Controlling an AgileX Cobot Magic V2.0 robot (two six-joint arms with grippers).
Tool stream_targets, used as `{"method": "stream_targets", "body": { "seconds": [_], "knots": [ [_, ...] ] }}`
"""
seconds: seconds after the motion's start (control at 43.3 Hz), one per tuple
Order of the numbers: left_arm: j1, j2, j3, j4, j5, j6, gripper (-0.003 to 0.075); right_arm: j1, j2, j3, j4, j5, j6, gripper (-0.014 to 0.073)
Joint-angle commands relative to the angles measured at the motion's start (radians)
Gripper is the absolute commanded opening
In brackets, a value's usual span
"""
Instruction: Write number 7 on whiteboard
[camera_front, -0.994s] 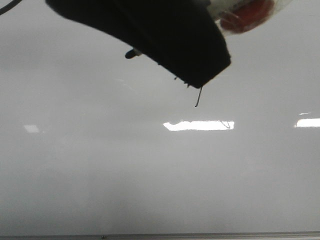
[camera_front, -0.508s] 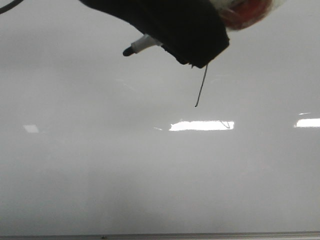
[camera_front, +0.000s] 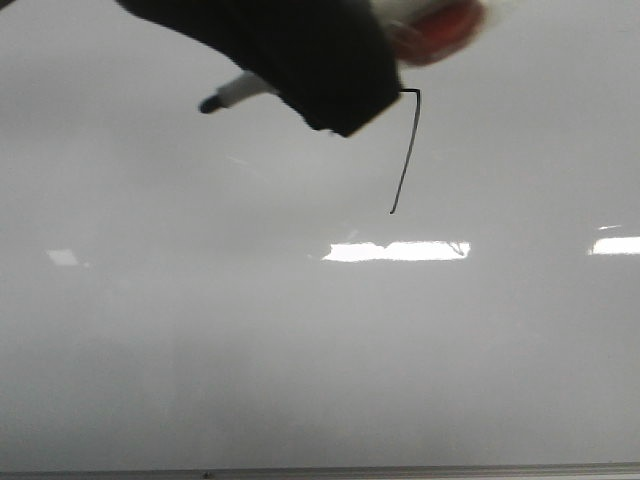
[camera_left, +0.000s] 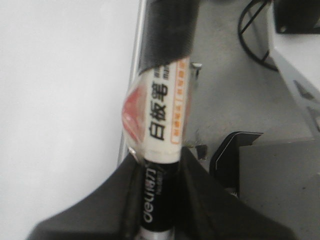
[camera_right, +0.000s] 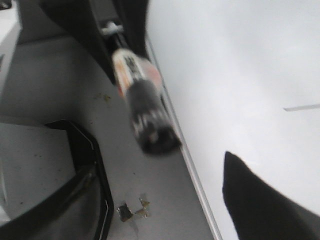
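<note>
The whiteboard fills the front view. The number 7 is a thin black mark; its slanted downstroke shows, and its top stroke is mostly hidden behind my left gripper. That gripper is shut on a whiteboard marker with a white label and a black body. The marker's black tip points left, away from the mark. My right gripper stands beside the board edge with its jaws wide apart and empty; one dark finger shows over the whiteboard.
A thin metal edge strip runs along the board's near side. Bright glare patches lie on the board. Beside the board are a grey table surface, a black frame and black cables.
My left gripper has moved up and to the left with the marker. More of the downstroke now shows, up to the corner of the top stroke.
</note>
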Motion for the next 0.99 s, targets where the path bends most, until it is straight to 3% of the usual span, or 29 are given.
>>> {"method": "stream_targets", "body": {
  "seconds": [0.0,0.162,0.231,0.347,0.462,0.693,0.832,0.971],
  "knots": [
    [0.0,-0.086,-0.034,0.2,-0.009,-0.228,0.002,-0.026,-0.048,-0.039,-0.094,-0.026,0.135,0.0549],
    [0.045,-0.166,-0.034,0.551,0.128,-0.569,0.002,-0.043,-0.087,-0.039,-0.147,0.001,0.199,0.0549],
    [0.098,-0.195,-0.028,0.649,0.17,-0.662,0.002,-0.044,-0.089,-0.039,-0.147,0.022,0.199,0.0549],
    [0.251,-0.247,0.011,0.697,0.13,-0.725,0.002,-0.044,-0.089,-0.035,-0.147,0.026,0.199,0.0549],
    [0.464,-0.282,0.076,0.655,0.019,-0.747,0.0021,-0.044,-0.089,-0.035,-0.145,0.025,0.201,0.0549],
    [0.88,-0.234,0.199,0.389,-0.246,-0.732,0.0021,-0.044,-0.089,-0.035,-0.138,0.025,0.202,0.0549],
    [0.954,-0.151,0.206,0.221,-0.363,-0.605,0.0021,-0.044,-0.089,-0.035,-0.12,0.014,0.202,0.0549],
    [0.954,-0.066,0.206,0.197,-0.475,-0.604,0.0021,-0.044,-0.087,-0.035,-0.099,0.005,0.202,0.0549]
  ]
}}
